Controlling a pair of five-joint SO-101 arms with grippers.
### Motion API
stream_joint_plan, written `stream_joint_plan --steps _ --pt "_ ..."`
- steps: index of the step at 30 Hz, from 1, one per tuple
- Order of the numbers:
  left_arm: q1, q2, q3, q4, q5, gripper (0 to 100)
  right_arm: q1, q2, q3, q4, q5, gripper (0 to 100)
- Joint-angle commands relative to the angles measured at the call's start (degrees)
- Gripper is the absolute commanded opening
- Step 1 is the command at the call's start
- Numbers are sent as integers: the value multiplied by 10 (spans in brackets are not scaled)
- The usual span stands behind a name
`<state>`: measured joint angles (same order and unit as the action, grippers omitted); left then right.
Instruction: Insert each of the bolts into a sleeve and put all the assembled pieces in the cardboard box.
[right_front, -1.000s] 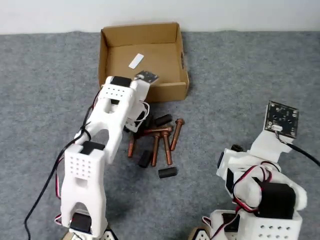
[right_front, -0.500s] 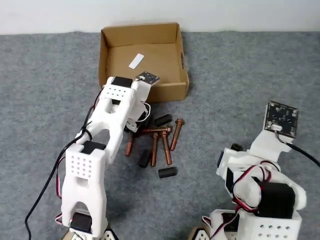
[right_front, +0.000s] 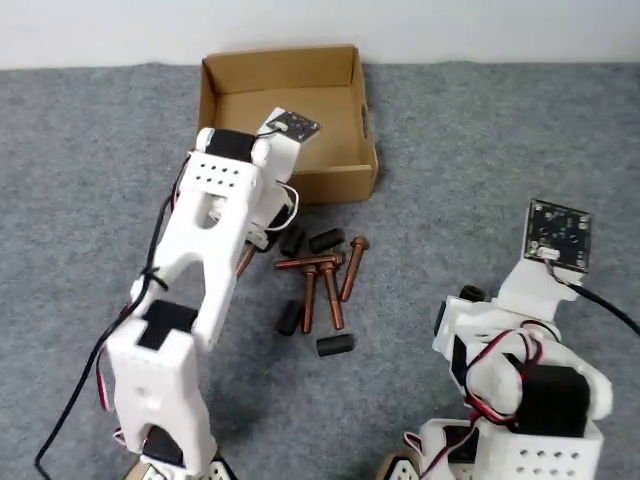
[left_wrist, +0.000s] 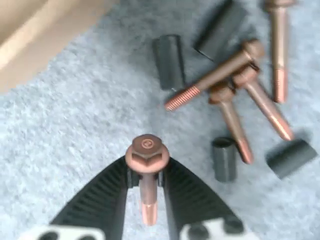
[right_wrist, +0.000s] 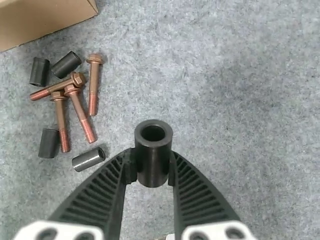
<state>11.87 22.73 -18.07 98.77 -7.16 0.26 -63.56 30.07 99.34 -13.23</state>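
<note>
My left gripper (left_wrist: 146, 169) is shut on a copper bolt (left_wrist: 147, 156), held head-out above the grey carpet beside the pile; from above this bolt (right_front: 243, 262) peeks out under the left arm. My right gripper (right_wrist: 152, 162) is shut on an upright black sleeve (right_wrist: 153, 150) with its bore facing the camera, off to the right of the pile. Several loose copper bolts (right_front: 322, 280) and several black sleeves (right_front: 335, 345) lie mixed on the carpet. The cardboard box (right_front: 340, 185) stands just behind the pile, holding a small white slip.
The loose bolts (right_wrist: 75, 107) cross each other, with sleeves (right_wrist: 88, 159) around them. The box's front wall (left_wrist: 30, 40) is close to the left gripper. Bare carpet stretches to the right of the pile and in front of the right arm (right_front: 520, 380).
The left arm has risen, carrying the bolt up off the pile. The right arm with its sleeve has stayed put.
</note>
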Motion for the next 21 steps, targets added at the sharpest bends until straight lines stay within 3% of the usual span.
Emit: stream_joint_plan --steps 1,10,21 --pt "11 -120 47 18 35 6 4 -5 -9 6 8 8" --pt "9 -410 131 -7 62 5 34 -89 -2 6 91 8" --pt "1 -708 425 -222 217 5 29 -253 217 -165 110 8"
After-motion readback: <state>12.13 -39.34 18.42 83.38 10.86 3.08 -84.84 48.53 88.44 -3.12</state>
